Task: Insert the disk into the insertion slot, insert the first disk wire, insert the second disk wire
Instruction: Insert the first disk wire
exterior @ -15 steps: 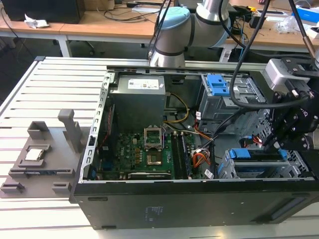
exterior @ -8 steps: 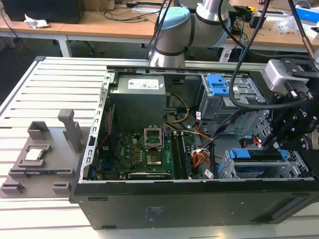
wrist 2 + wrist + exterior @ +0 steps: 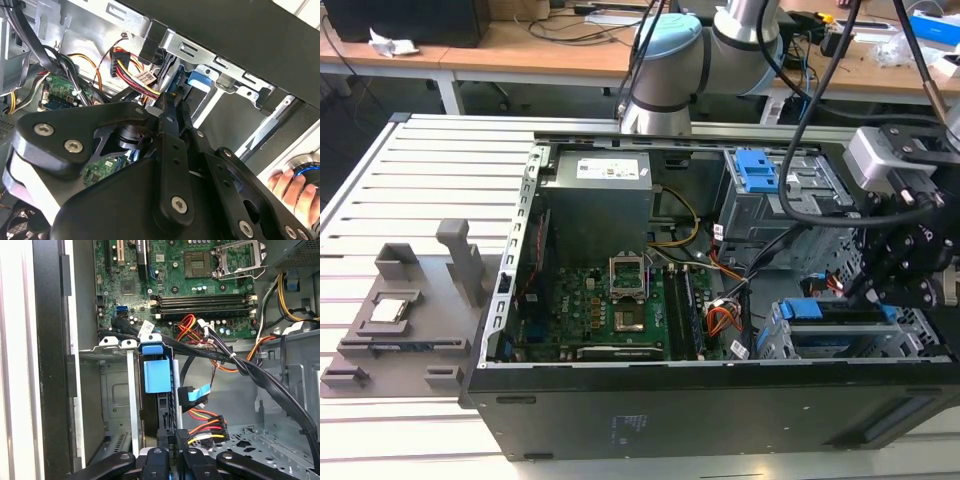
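The disk point(image 3: 825, 311) is seated in the insertion slot point(image 3: 775, 338), at the exterior view's lower right inside the opened computer case point(image 3: 620, 420), with the blue carrier end exposed. The gripper point(image 3: 171, 106) is held just at that end, its fingers drawn nearly together and clamped on the dark plug of the first disk wire point(image 3: 207, 427).
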Available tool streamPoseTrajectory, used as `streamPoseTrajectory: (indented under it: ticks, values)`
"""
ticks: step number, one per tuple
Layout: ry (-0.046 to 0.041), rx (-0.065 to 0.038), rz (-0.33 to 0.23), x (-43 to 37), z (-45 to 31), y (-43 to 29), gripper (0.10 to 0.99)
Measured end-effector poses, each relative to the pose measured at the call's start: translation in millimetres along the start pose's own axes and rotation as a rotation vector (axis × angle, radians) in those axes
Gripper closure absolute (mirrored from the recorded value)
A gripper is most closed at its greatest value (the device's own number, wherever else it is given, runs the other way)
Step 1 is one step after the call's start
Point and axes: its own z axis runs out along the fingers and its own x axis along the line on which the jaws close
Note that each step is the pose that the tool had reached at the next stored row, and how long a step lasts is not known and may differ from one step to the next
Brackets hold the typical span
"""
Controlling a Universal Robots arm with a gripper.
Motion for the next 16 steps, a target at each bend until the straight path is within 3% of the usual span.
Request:
streamPoseTrajectory:
  ticks: [5, 6, 10, 13, 14, 16]
  values:
    - [-0.0021, 0.000, 0.000, 0.2, 1.1, 0.1, 0.902]
    - [-0.0006, 0.000, 0.000, 0.2, 0.1, 0.1, 0.839]
    - [-0.0009, 0.000, 0.000, -1.3, -25.6, 1.3, 0.839]
    - [-0.0009, 0.000, 0.000, -3.2, -31.8, 1.8, 0.918]
    - [-0.0007, 0.000, 0.000, -3.8, -34.2, 1.9, 0.980]
    - [-0.0011, 0.000, 0.000, -4.1, -37.4, 2.1, 0.980]
